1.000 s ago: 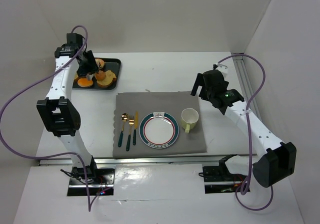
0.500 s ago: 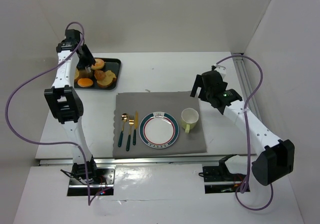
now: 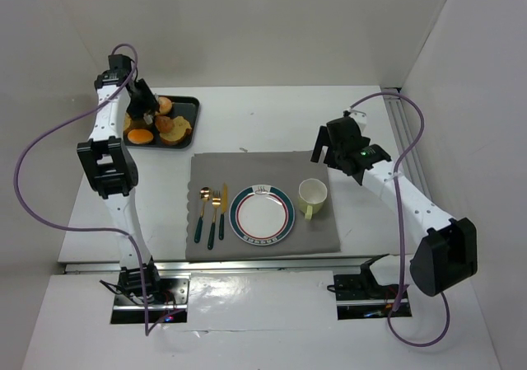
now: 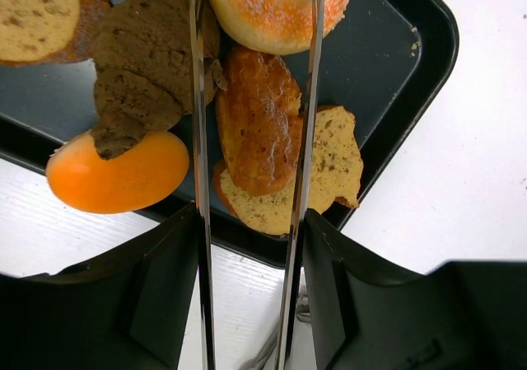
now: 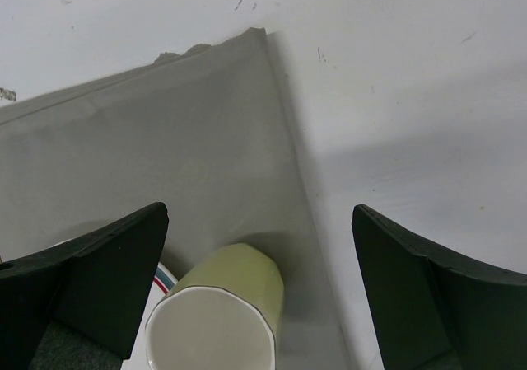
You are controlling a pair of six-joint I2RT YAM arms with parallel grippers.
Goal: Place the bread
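Note:
The bread lies on a black tray (image 3: 188, 107) at the back left. In the left wrist view I see a sugared ring bun (image 4: 276, 11), a glossy brown bun (image 4: 259, 119), a tan slice (image 4: 333, 160), an orange round piece (image 4: 119, 172) and a dark chunk (image 4: 140, 73). My left gripper (image 3: 142, 103) (image 4: 251, 222) holds metal tongs (image 4: 198, 123), whose two blades stand on either side of the brown bun. My right gripper (image 3: 326, 149) (image 5: 259, 213) is open and empty above the cup. The white plate (image 3: 262, 215) lies bare on the mat.
A grey mat (image 3: 263, 168) holds the plate, a pale green cup (image 3: 312, 194) (image 5: 218, 312) and gold cutlery with dark handles (image 3: 212, 213). The tray's rim (image 4: 412, 98) borders the white table. A metal rail (image 3: 402, 127) runs along the right side.
My left arm has come down, with the tongs settling over the tray's bread. My right gripper has shifted slightly down.

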